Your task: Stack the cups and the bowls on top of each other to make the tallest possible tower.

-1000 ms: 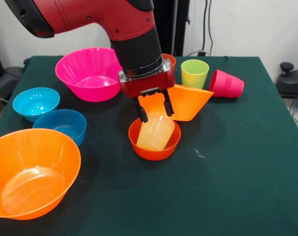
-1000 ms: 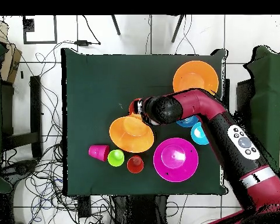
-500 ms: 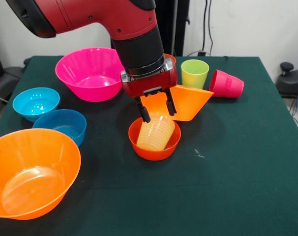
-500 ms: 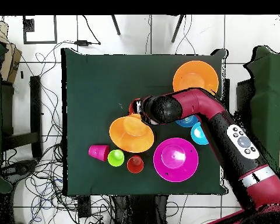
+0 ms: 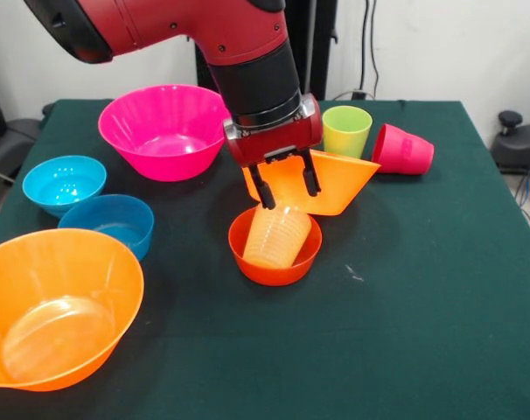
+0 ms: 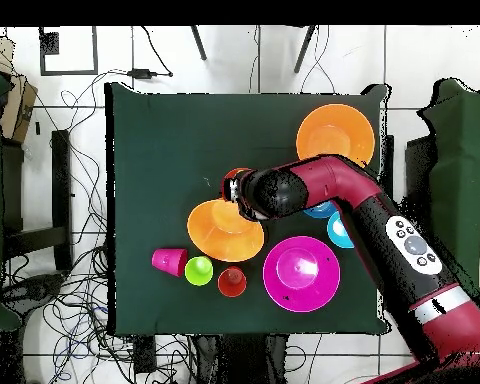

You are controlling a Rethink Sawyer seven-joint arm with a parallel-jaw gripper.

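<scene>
The gripper [image 5: 287, 188] hangs just above the pale yellow cup [image 5: 276, 236], its 2 fingers [image 5: 263, 192] spread apart and empty — the tips sit at about the level of the cup's upper end, not closed on it. That ribbed cup lies tilted inside the small red-orange bowl [image 5: 275, 262], which rests near the middle of the green table [image 5: 405, 306].

Just behind it, a large orange bowl [image 5: 335, 182] lies tipped on its side. Further back stand the lime green cup [image 5: 345, 131] (upright) and the red-pink cup [image 5: 403, 150], the latter lying on its side. The orange cup [image 6: 232, 282] shows clearly only from overhead, beside the green one.

On the other side, the magenta bowl [image 5: 163, 131] sits upright, with the light blue bowl [image 5: 64, 183] and darker blue bowl [image 5: 109, 222] touching each other nearer the camera. The 2nd large orange bowl [image 5: 59, 306] stands at the front corner — upright and well apart from the gripper.
</scene>
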